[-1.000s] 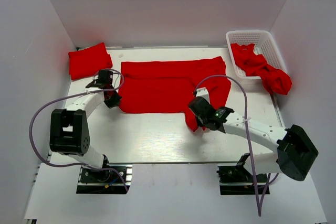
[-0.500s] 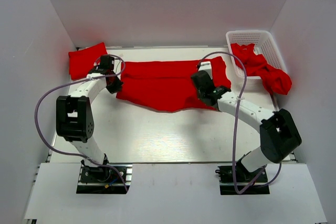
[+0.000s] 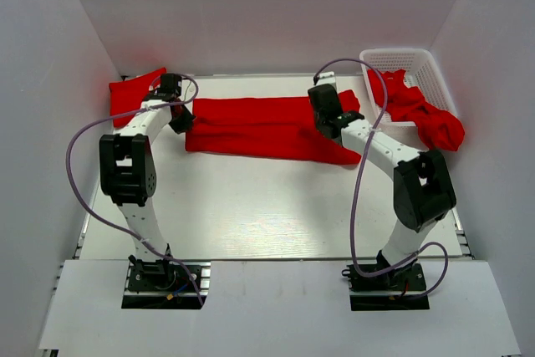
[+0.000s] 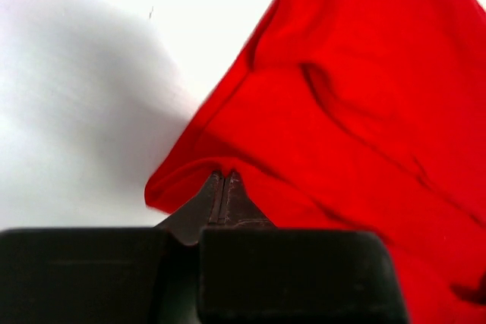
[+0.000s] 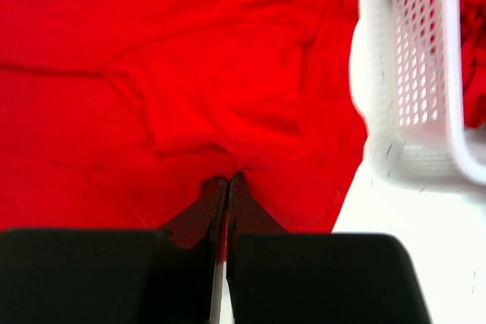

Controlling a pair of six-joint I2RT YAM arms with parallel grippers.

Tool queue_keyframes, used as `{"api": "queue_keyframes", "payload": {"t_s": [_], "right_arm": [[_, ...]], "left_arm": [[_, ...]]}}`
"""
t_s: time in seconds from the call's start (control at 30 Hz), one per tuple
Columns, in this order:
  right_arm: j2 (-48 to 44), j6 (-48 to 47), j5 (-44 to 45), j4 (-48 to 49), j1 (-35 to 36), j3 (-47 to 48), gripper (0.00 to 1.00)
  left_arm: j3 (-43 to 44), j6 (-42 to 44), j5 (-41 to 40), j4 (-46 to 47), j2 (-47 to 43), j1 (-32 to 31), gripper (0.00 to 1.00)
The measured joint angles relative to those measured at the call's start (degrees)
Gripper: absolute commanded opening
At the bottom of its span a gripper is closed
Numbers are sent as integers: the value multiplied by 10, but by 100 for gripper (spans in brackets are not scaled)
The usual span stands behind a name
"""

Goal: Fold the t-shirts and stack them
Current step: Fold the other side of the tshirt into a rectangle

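Observation:
A bright red t-shirt [image 3: 259,127] lies as a long folded band across the far middle of the table. My left gripper [image 3: 178,116] is shut on its left edge, with the cloth [image 4: 334,111] pinched at the closed tips. My right gripper [image 3: 330,119] is shut on its right end, the red cloth [image 5: 190,73] bunched at the tips. A folded red t-shirt [image 3: 134,89] lies at the far left. More crumpled red t-shirts [image 3: 422,110] hang out of the basket.
A white lattice basket [image 3: 401,60] stands at the far right corner; its wall [image 5: 425,73] shows close to my right gripper. White walls enclose the table on three sides. Purple cables loop over both arms.
Both grippers have carried the shirt's near edge away from the bases toward the far side, folding it over. The shirt is now a narrower band.

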Motion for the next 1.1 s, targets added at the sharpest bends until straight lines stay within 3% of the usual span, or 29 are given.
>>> {"api": "queue_keyframes", "payload": {"t_s": [0.87,0.93,0.97,1.0,1.03,1.07,1.1], "right_arm": [[171,-121,-61,11,-68,213,0],[191,-128,-64,12,-71,233,0],[200,-131,-66,10,-72,240,0],[212,-133,-69,7,-73,252,6],[228,-134,-71,4,-75,270,16],[244,-134,-74,4,-76,287,41],[260,-130,-76,2,-77,304,51]], "left_arm": [[57,31,2,68,78,7,0],[70,32,2,64,96,7,9],[77,33,2,62,106,7,18],[85,34,2,55,115,7,44],[94,37,2,47,122,7,57],[104,35,1,41,129,7,89],[111,38,1,34,133,7,95]]}}
